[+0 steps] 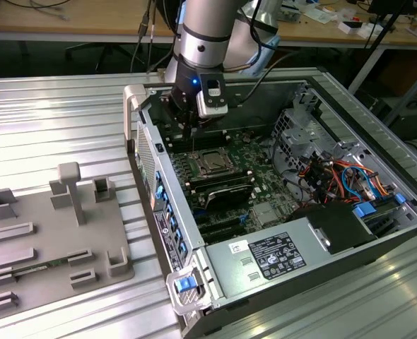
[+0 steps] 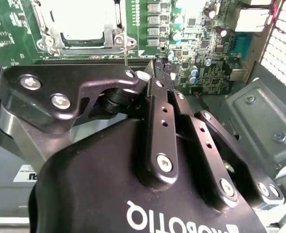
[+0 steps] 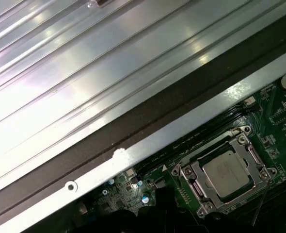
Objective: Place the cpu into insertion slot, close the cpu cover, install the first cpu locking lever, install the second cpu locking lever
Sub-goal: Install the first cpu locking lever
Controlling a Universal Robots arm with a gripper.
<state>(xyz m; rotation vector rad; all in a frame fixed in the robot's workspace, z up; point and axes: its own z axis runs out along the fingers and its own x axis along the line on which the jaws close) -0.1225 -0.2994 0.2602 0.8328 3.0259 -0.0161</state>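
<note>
Claw [image 1: 187, 131] fingers looking pinched narrow and empty, we are hovering beside the socket with the cpu [image 3: 228, 173] seated under its cpu cover [image 3: 196, 180], judging lever-locking work underway.

The black two-finger gripper [image 1: 189, 129] hangs inside the open metal computer case [image 1: 378, 134], just behind the small square silvery cpu [image 1: 212, 162] lying under the thin square metal cpu cover [image 1: 213, 155].

1. The cpu [image 3: 228, 171] has a matt silvery-grey metal top.
2. The cpu cover [image 3: 194, 175] is shiny bare metal.
3. The gripper [image 2: 155, 68] is glossy black, with bright metal screws.
4. The desk [image 1: 46, 127] is ribbed, brushed aluminium.
</note>
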